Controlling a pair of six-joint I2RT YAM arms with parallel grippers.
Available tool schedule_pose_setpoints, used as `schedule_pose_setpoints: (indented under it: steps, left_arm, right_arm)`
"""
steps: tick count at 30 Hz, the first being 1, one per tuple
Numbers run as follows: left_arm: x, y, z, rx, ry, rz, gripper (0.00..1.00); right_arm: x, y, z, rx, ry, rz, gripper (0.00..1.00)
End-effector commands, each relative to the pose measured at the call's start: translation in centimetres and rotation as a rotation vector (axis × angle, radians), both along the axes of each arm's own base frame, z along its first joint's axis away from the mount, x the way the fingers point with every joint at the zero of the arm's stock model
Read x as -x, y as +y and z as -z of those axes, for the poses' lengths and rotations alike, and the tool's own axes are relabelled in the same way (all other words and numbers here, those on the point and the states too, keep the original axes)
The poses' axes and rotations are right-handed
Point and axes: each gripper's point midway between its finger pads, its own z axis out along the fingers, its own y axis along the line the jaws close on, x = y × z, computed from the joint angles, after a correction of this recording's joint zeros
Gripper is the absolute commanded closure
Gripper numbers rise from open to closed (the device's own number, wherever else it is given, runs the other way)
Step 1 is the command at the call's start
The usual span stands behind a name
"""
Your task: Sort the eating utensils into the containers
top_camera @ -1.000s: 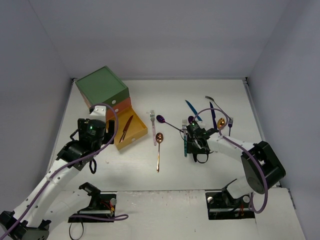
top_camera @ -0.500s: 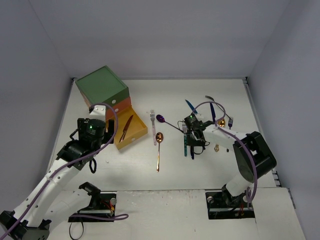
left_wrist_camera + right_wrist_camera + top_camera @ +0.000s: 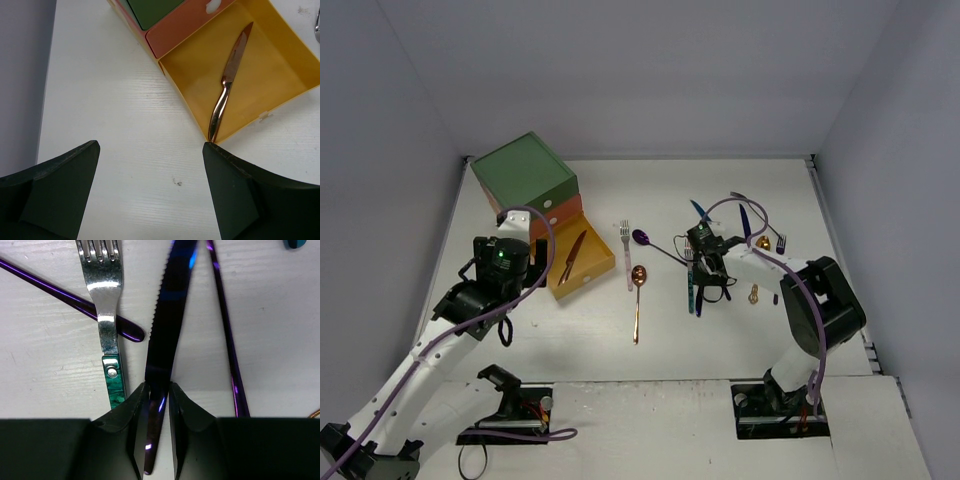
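Note:
My right gripper (image 3: 156, 405) is shut on the handle of a dark purple-blue knife (image 3: 170, 315) that lies flat on the table, and it shows in the top view (image 3: 705, 268) too. A silver fork with a green handle (image 3: 106, 300) lies just left of the knife, across a purple spoon's handle (image 3: 65, 297). My left gripper (image 3: 150, 145) is open and empty over bare table, beside the near corner of the open yellow drawer (image 3: 280, 55). A copper knife (image 3: 227, 87) lies in that drawer. The orange-red drawer (image 3: 185, 22) and the green drawer (image 3: 152, 7) above it are closed.
The green-topped chest (image 3: 525, 170) stands at the far left. A pink fork (image 3: 626, 250), a copper spoon (image 3: 637, 300) and a purple spoon (image 3: 645, 240) lie mid-table. A blue knife (image 3: 701, 213), a gold spoon (image 3: 761, 243) and a purple fork (image 3: 780, 243) lie beyond the right gripper.
My right arm's elbow has swung left and the right gripper has shifted slightly forward among the utensils. The left arm has not moved.

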Motion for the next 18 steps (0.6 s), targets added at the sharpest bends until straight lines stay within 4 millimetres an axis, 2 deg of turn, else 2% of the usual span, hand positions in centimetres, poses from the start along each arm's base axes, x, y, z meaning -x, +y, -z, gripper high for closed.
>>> schedule_pose_setpoints:
  steps: [1,5,9,12,18]
  left_arm:
    - [-0.7,0.1,-1.0,0.01,-0.047,-0.013,0.18]
    - [-0.8,0.0,-1.0,0.012,-0.044,-0.01,0.18]
    - [-0.8,-0.1,-0.9,0.015,-0.039,-0.009,0.18]
    - [-0.8,-0.1,-0.8,0.016,-0.037,-0.008,0.18]
    - [-0.8,0.0,-0.8,0.018,-0.036,-0.01,0.18]
  right_arm:
    - [3.5,-2.0,2.9,0.059,0.135,0.017,0.82]
    - [4.4,-2.3,3.0,0.056,0.148,0.019,0.75]
    - [5.3,-2.3,3.4,0.049,0.169,0.023,0.75]
    - [5.7,-2.3,3.6,0.047,0.179,0.028,0.77]
    - [6.0,-2.1,3.8,0.048,0.193,0.033,0.9]
